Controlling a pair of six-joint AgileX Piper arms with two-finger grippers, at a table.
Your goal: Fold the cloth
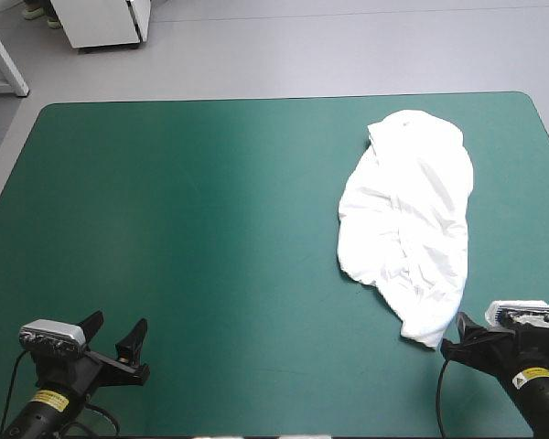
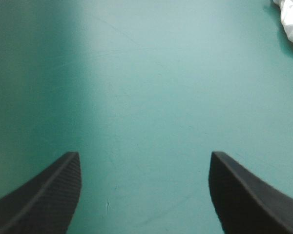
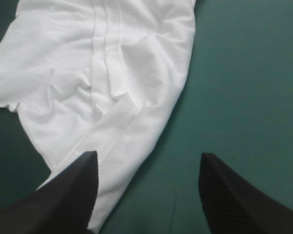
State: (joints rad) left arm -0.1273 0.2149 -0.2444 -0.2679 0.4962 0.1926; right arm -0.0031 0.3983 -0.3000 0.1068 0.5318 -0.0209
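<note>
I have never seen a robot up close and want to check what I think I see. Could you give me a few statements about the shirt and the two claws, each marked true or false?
1. The T-shirt lies neatly folded. False: it is a crumpled heap.
2. The left gripper and the right gripper are both open. True.
3. The T-shirt lies on the right side of the table, its near end beside the right gripper. True.
4. The left gripper holds a sleeve. False: it holds nothing and has only bare teal-green cover between its fingers.
</note>
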